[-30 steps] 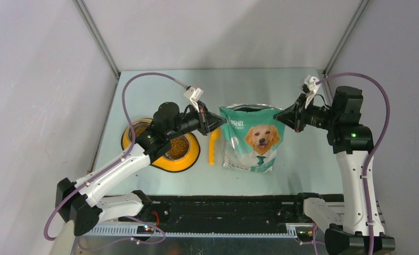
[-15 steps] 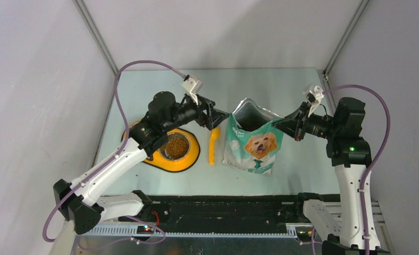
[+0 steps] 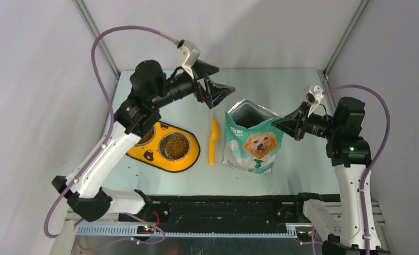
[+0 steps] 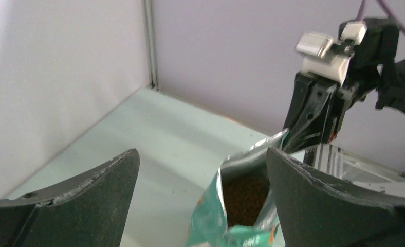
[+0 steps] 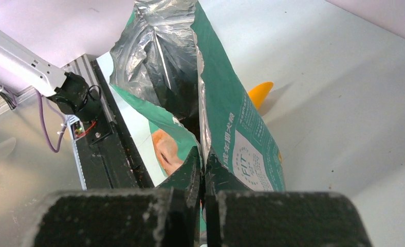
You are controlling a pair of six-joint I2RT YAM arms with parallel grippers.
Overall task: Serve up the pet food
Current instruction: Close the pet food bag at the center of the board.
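My left hand (image 4: 201,154) hangs wide open and empty above the tabletop (image 3: 282,87), my right hand (image 3: 277,122) is pinched shut on the open bag's (image 3: 252,141) rim, and pet food (image 3: 177,146) fills one bowl (image 3: 161,143) and, apparently, the bag.

Your overhead camera looks down from the near edge; only the right wrist camera faces, closely, the shared green-and-white dog-picture foil bag (image 3: 252,146).

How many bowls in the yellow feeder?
2. The right bowl holds pet food; the left bowl, beside it in the yellow feeder, is partly hidden under the left arm, contents unclear.
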